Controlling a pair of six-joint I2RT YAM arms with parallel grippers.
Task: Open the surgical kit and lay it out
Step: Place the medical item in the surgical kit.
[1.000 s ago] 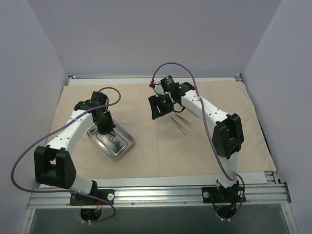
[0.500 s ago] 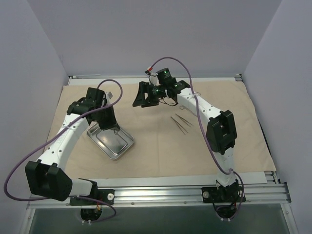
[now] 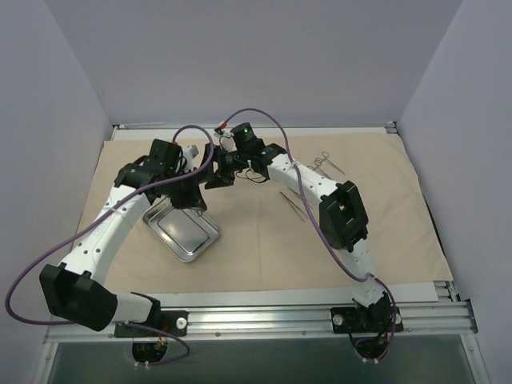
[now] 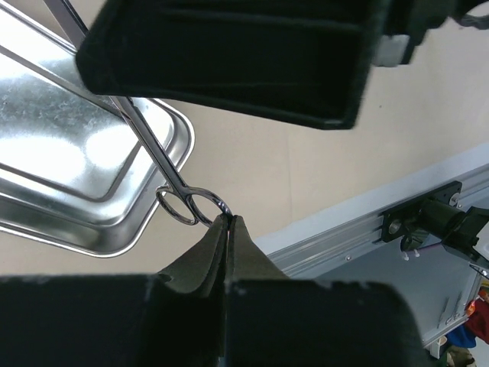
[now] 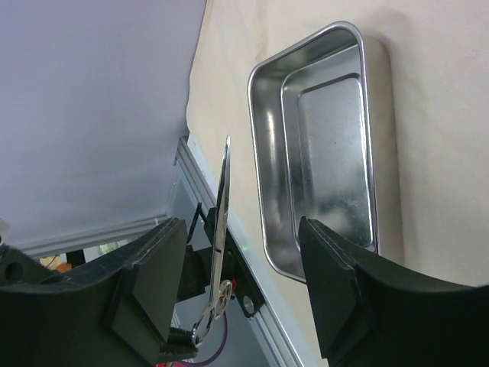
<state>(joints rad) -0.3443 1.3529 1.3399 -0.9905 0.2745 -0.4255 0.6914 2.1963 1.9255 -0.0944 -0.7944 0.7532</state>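
The beige cloth wrap (image 3: 264, 248) lies spread flat over the table. On it at the left stands the steel tray (image 3: 182, 234), also in the left wrist view (image 4: 69, 168) and the right wrist view (image 5: 321, 145). My left gripper (image 3: 194, 196) (image 4: 228, 218) is shut on a ring handle of thin metal scissors (image 4: 153, 157), held in the air above the tray's far corner. My right gripper (image 3: 214, 178) (image 5: 241, 225) is open, its fingers on either side of the scissors (image 5: 221, 214) without touching them.
Two thin tweezers (image 3: 294, 204) lie on the cloth right of centre. Further back right lie ring-handled instruments (image 3: 328, 164). The aluminium rail (image 3: 264, 316) runs along the near edge. Both arms meet over the back left part of the cloth.
My right arm has swung left from the tweezers to the left gripper, opening wider on the way. My left gripper has risen from the tray with the scissors and moved right.
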